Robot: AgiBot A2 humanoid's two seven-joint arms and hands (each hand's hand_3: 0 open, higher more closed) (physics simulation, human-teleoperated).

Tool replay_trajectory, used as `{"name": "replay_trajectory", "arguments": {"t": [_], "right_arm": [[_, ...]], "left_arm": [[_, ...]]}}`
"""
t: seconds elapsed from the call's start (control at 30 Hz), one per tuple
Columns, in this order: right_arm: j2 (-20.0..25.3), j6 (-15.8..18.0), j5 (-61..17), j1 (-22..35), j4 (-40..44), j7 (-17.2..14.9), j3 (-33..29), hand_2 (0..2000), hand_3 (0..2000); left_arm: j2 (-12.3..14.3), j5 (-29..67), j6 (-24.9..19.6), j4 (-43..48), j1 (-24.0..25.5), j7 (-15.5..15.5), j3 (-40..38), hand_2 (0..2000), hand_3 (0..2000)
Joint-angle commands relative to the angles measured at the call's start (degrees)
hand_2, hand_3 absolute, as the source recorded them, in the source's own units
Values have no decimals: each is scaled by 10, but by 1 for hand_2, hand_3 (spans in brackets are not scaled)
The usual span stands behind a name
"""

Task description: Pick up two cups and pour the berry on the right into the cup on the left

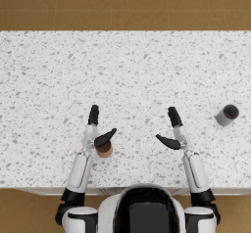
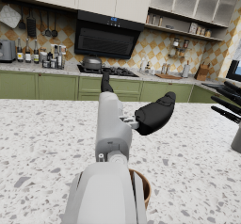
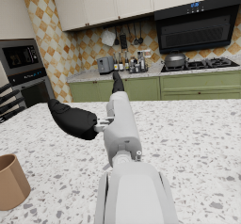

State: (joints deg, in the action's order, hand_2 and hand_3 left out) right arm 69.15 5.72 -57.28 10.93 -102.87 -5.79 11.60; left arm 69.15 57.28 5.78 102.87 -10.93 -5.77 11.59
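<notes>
Speckled terrazzo counter (image 1: 127, 65), round brown cup (image 1: 104, 150) beside left robot hand (image 1: 96, 129), both robot hands released, grey cylindrical cup (image 1: 227, 114) apart.

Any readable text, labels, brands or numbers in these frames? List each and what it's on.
None readable.
Range hood: small blue lit marks on its front, too small to read.
Oven: control panel display, blurred.
Bottles on the back counter: labels too small.
Brown cup and grey cup: no print visible.
</notes>
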Motion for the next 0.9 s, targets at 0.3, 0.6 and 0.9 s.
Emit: {"name": "replay_trajectory", "arguments": {"t": [0.3, 0.6, 0.9], "right_arm": [[0, 0, 0, 0, 0, 0, 0, 0, 0], [1, 0, 0, 1, 9, 0, 17, 0, 0], [12, -54, -54, -16, 6, 55, -138, 0, 0]], "left_arm": [[0, 0, 0, 0, 0, 0, 0, 0, 0], [1, 0, 0, -9, -1, 0, 17, 0, 0], [-10, 53, -55, 32, 66, 55, -66, 0, 0]]}}
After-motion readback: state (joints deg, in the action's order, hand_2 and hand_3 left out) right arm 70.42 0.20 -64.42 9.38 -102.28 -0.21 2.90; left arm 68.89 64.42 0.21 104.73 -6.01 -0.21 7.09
